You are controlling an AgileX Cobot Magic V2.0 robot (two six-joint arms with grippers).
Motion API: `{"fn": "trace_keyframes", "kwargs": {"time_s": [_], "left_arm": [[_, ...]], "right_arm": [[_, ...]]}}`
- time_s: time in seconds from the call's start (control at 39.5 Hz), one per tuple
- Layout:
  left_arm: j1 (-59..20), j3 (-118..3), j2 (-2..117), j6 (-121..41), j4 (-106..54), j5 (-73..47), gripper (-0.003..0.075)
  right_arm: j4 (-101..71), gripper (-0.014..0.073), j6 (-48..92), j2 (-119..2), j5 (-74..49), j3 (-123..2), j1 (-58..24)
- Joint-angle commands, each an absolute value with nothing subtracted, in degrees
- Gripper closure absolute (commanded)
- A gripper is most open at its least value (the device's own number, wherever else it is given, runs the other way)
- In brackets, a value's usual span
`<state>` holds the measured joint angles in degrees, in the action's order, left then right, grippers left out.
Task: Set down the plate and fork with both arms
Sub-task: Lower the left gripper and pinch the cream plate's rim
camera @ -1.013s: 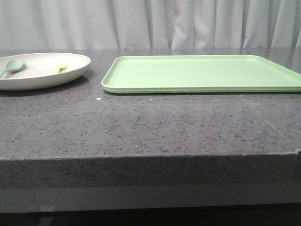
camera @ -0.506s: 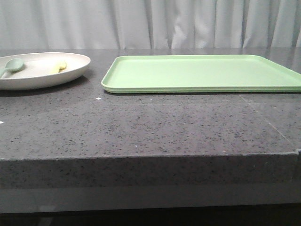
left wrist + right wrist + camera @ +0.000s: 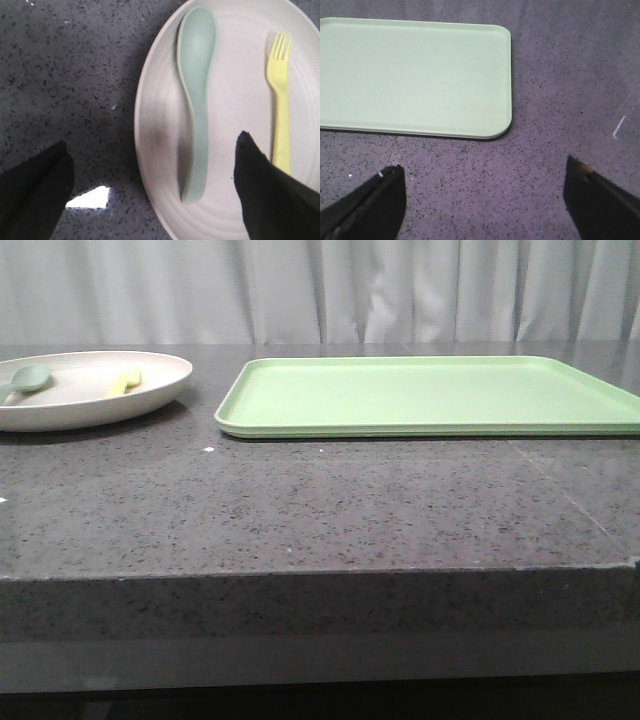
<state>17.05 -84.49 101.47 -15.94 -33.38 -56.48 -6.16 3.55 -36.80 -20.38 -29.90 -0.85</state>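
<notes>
plates: 1 cream plate (image 3: 70, 405) | forks: 1 pale-yellow fork (image 3: 280, 95) | spoons: 1 grey-green spoon (image 3: 196, 90) | trays: 1 light-green tray (image 3: 430, 395) | grippers: 2, left gripper (image 3: 150, 190), right gripper (image 3: 485, 200)

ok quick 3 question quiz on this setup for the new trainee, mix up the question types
1. True or false: the fork lies on the tray.
2. Multiple choice: what lies beside the fork in the plate? A) a knife B) a spoon C) a cup
3. Short answer: are the left gripper and the right gripper open or shut?

Key
1. False; it lies in the plate, and the tray holds nothing.
2. B
3. Both open; neither holds anything. The left one's fingers straddle the plate's rim, one over the table, one over the plate.
</notes>
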Motion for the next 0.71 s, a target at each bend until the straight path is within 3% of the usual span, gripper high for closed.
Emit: {"fn": "trace_keyframes", "kwargs": {"time_s": [0.0, 0.46, 0.68], "left_arm": [[16.67, -87.60, 100.53, -16.09, -35.06, -55.91, 0.0098], [16.67, -89.12, 104.53, -16.22, -34.81, -56.07, 0.0294], [16.25, -89.14, 105.31, -16.51, -34.81, -56.13, 0.0322]], "right_arm": [[-6.26, -0.0061, 3.78, -37.12, -16.18, -32.01, -0.88], [-6.26, -0.0061, 3.78, -37.12, -16.18, -32.01, -0.88], [-6.26, -0.0061, 3.78, -37.12, -16.18, -32.01, -0.88]]}}
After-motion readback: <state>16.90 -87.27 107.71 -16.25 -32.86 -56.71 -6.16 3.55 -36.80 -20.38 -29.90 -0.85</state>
